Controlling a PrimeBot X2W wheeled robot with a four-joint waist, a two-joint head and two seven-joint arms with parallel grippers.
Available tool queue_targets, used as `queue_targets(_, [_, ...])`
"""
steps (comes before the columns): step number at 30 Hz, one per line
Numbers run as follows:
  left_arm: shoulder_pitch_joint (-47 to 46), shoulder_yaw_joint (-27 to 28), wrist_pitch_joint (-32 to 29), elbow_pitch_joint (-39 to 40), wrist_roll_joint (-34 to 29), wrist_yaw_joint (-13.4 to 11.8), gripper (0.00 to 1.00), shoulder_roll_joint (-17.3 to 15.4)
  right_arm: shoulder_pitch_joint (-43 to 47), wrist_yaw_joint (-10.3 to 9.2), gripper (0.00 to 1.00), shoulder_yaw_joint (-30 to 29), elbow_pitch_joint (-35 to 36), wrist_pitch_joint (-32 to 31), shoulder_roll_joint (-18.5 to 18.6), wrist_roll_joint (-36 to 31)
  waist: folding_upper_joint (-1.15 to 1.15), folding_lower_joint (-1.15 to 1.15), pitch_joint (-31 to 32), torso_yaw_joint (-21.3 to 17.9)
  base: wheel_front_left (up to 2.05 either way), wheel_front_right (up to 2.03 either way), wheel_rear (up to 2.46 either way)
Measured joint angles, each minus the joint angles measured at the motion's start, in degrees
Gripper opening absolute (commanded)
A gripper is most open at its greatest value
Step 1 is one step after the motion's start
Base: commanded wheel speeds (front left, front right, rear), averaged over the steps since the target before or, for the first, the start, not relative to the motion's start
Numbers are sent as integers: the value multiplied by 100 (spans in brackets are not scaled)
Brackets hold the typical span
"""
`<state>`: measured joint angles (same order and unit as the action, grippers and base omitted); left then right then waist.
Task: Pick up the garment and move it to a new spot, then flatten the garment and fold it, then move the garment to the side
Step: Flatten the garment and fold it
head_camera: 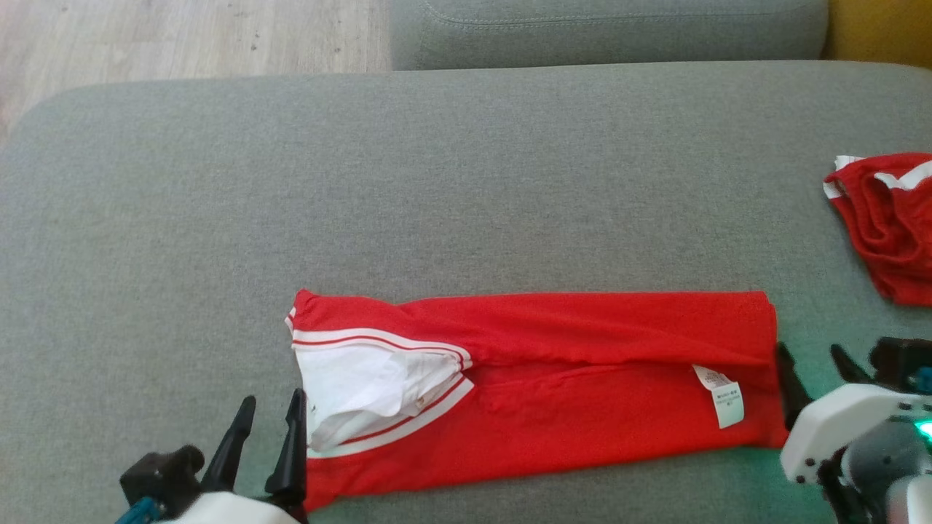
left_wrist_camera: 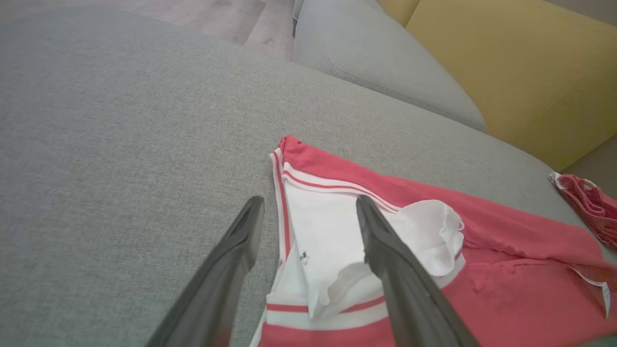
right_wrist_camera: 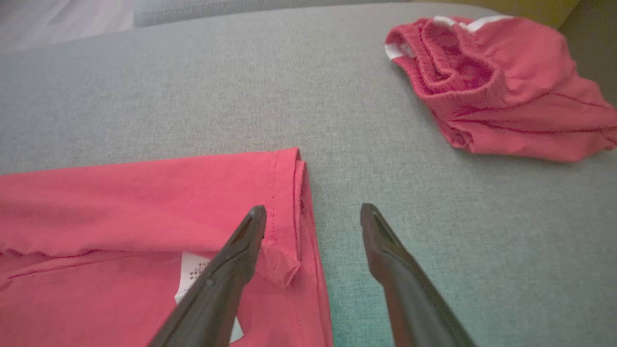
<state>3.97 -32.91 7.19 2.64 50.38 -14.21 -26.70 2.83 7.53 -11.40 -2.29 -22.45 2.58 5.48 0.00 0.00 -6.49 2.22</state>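
Nearest, the left gripper (head_camera: pixel 273 397) is held with fingers apart astride the collar edge of the red garment (head_camera: pixel 582 386), which is laid folded on the grey cushion (head_camera: pixel 437 182). Its hem end is straddled by the right gripper (head_camera: pixel 808 349), likewise spread. A bunched red cloth (head_camera: pixel 888 225) is seen well apart.

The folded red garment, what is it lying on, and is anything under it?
The red garment lies on a grey sofa cushion. A white label sits on top near its right end. Whatever is beneath its folded layers is covered.
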Motion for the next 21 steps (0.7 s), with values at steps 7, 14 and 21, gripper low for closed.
queue_targets(7, [-66, -10, 142, 74, -226, -226, 100, 100, -489, 0, 100, 339, -468, -835, 302, 111, 0, 1, -64, 59, 0, 0, 0])
queue_targets(14, [-172, -7, 151, 140, -305, -310, 100, 119, -842, 0, 100, 412, -932, -1357, 544, 344, 0, 1, -173, 205, 0, 0, 0])
queue_targets(21, [-173, 16, 152, 258, -315, -355, 100, 86, -1016, 0, 100, 511, -1092, -1993, 606, 772, 0, 1, -258, 287, 0, 0, 0])
